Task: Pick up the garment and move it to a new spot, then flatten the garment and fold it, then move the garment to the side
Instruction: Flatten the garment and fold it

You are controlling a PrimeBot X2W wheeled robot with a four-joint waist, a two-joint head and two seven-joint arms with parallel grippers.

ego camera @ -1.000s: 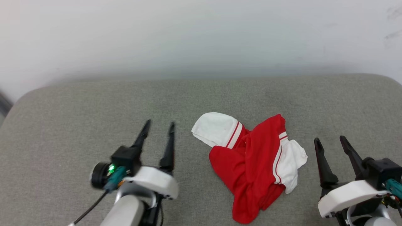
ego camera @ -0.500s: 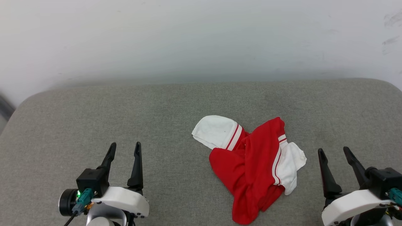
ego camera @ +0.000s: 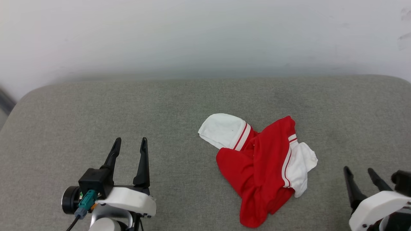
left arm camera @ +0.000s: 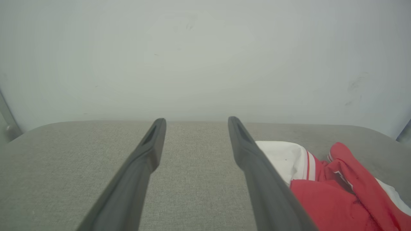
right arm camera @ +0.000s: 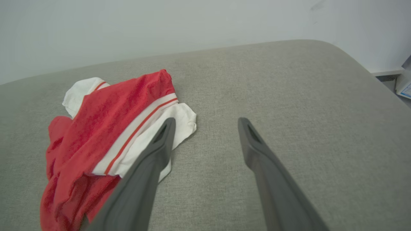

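Observation:
The garment lies crumpled on the grey cushioned surface, right of centre: red body, two white sleeves with red-and-white striped trim. Its letters and number are hidden in the folds. My left gripper stands open at the lower left, well apart from the cloth, nothing between its fingers. My right gripper is open at the lower right corner, just right of the garment. In the left wrist view the garment sits beyond the right finger. In the right wrist view the garment lies left of the open gripper.
A pale wall runs behind the surface's far edge. The surface has rounded corners at the far left and far right. Bare grey fabric spreads left of the garment. Past the right edge, a white box sits on the floor.
My left gripper pulled back from beside the garment toward the lower left. My right gripper drew back and lower toward the bottom right corner. The garment lies as before.

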